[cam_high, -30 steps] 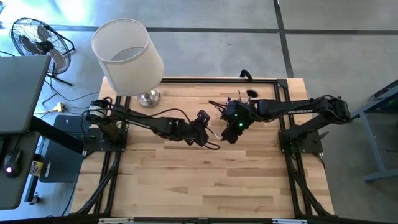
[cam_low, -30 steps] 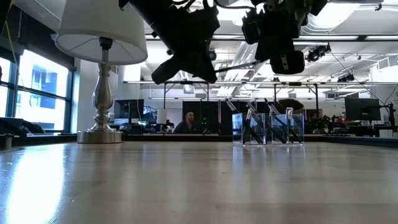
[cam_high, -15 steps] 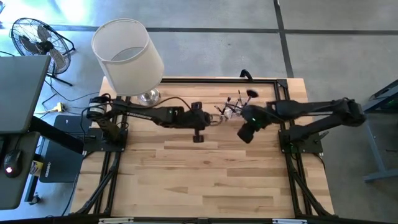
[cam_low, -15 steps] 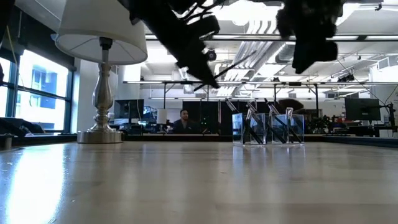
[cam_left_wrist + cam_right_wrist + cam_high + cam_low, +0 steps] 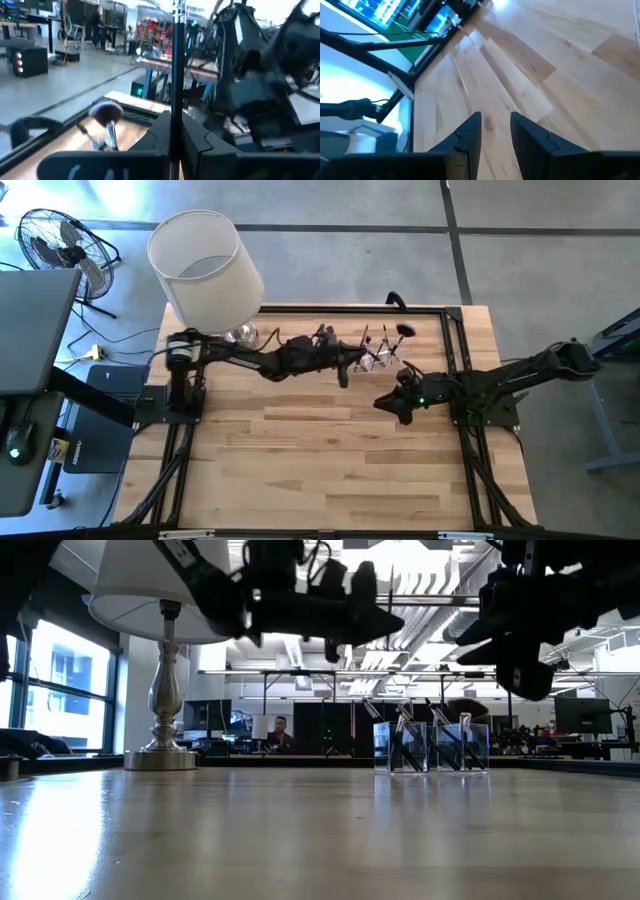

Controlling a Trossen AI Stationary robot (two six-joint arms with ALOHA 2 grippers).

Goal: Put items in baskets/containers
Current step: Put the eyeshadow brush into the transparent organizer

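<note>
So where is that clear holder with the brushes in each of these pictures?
High view: the clear holder sits at the table's far edge, right of the lamp.
Low view: the holder stands right of centre, far across the table.
Left wrist view: cannot tell; one fluffy brush shows.
Right wrist view: not in it.
Shared landmark: the lamp.

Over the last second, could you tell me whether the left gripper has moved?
Yes. In the high view the left gripper has moved from mid-table towards the far edge, and now sits beside the clear brush holder, shut on a slim brush.
</note>
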